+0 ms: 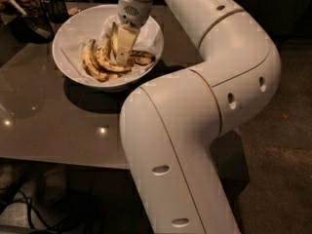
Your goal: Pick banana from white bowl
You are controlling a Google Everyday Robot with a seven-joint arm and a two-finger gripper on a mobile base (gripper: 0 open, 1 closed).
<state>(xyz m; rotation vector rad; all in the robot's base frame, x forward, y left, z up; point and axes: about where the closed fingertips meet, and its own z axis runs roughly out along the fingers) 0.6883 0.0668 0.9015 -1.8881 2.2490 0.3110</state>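
Glossy white and wide, one white bowl sits at the far left of a single grey-brown table, with one sheet of crumpled white paper lining rising along its right side. In the bowl's middle and near half lies the banana: one bunch in which three curved, yellow, brown-blotched fruits can be counted at left, with a fourth, darker piece lying across at right. The three lie flat and side by side, their long axis running from the bowl's far left down toward its near right, bowed like the near rim, with their far tips turned up. The robot's one arm loops from the foreground up and over the table, and its one gripper points down into the bowl, touching the top of the bunch at its right-hand end. Whether it is spread or closed on the fruit cannot be told. Dark containers stand just behind the bowl at the far left, their number unclear.
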